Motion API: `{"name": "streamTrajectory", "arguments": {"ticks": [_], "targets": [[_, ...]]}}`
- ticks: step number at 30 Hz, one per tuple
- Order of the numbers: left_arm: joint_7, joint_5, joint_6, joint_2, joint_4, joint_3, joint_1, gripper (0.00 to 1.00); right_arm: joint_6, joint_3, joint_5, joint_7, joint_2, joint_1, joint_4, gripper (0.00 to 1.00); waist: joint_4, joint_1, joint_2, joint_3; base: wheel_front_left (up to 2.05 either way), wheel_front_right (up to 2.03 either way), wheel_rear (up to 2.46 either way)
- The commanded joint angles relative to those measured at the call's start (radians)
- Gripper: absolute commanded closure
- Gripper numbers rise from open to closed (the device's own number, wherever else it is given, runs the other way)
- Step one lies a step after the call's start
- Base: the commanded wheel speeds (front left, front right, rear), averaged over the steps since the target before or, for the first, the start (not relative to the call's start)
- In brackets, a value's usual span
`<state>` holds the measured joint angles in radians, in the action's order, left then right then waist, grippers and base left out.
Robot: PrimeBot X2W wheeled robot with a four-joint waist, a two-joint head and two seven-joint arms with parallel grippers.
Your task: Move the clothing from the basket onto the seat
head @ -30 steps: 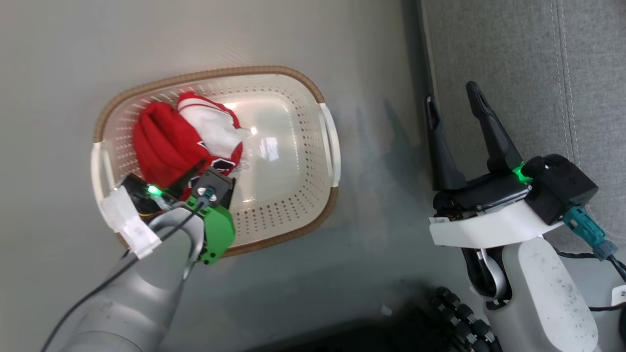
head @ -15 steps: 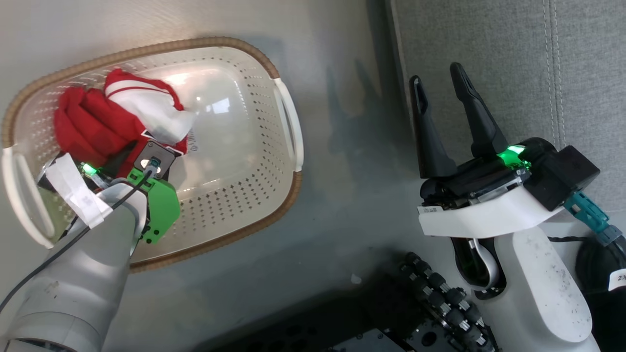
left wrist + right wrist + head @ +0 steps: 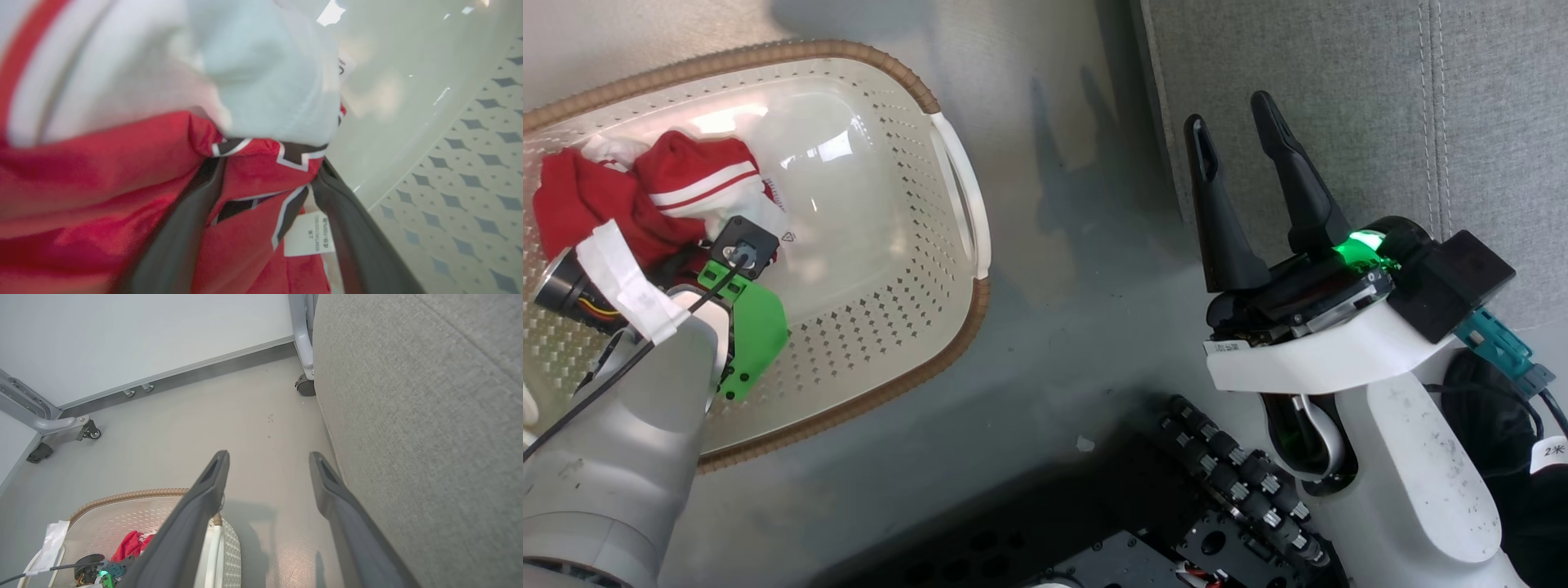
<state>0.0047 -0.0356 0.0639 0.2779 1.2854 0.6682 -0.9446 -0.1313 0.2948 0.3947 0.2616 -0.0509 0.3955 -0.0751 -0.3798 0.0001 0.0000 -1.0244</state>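
The cream basket point(image 3: 890, 73) with its brown rim lies on the grey floor at the left, also in the right wrist view point(image 3: 135, 494). The red clothing point(image 3: 596, 196) with white stripes is bunched at its far-left end. My left gripper point(image 3: 686, 245) reaches down into the heap. In the left wrist view its fingers point(image 3: 347, 212) stand apart, open, with red fabric point(image 3: 102, 183) and a small white tag point(image 3: 309, 234) between them. My right gripper point(image 3: 1229, 114) hangs open and holds nothing beside the grey seat point(image 3: 1339, 82), whose side point(image 3: 429, 416) is at the right.
My dark base with a black roller wheel point(image 3: 1233, 465) sits at the bottom of the head view. A caster of a grey frame point(image 3: 304, 384) stands at the seat's far corner, another wheeled frame point(image 3: 88, 433) along the white wall. Grey floor separates basket and seat.
The head camera has swung, so the basket shows further left. My left gripper has pushed deeper into the clothing, and the striped part has rolled over. The right gripper stays open.
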Motion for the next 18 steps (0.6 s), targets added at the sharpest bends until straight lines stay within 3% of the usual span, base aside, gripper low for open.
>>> {"name": "streamTrajectory", "arguments": {"ticks": [1, 2, 3, 5, 18], "targets": [[0.018, 0.0, 0.007, 0.02, 0.005, 0.003, -0.017, 0.0, 0.001, 0.002, 0.008, 0.005, 0.0, 0.017, -0.003, 0.0, -0.01, -0.0001, 0.0, -0.011, 0.0, 0.0, 0.0], [0.031, -0.004, 0.002, 0.022, 0.005, 0.002, -0.017, 0.0, 0.001, 0.002, 0.007, 0.005, 0.0, 0.017, -0.002, 0.0, -0.011, -0.0001, 0.0, -0.011, 0.0, 0.0, 0.0], [0.056, -0.004, 0.001, 0.022, 0.008, 0.005, -0.015, 0.18, 0.001, 0.002, 0.007, 0.005, 0.0, 0.017, -0.001, 0.0, -0.012, -0.0001, 0.0, -0.012, 0.0, 0.0, 0.0], [0.074, -0.004, 0.004, 0.023, 0.009, 0.01, -0.014, 1.0, 0.001, 0.0, 0.005, 0.005, 0.0, 0.016, -0.001, 0.0, -0.012, -0.0001, 0.0, -0.011, 0.0, 0.0, 0.0], [0.068, -0.006, 0.011, 0.036, 0.009, 0.041, -0.028, 1.0, 0.001, -0.011, -0.005, 0.005, 0.0, 0.024, -0.005, 0.0, -0.01, -0.0001, 0.0, -0.008, 0.0, 0.0, 0.0]]}}
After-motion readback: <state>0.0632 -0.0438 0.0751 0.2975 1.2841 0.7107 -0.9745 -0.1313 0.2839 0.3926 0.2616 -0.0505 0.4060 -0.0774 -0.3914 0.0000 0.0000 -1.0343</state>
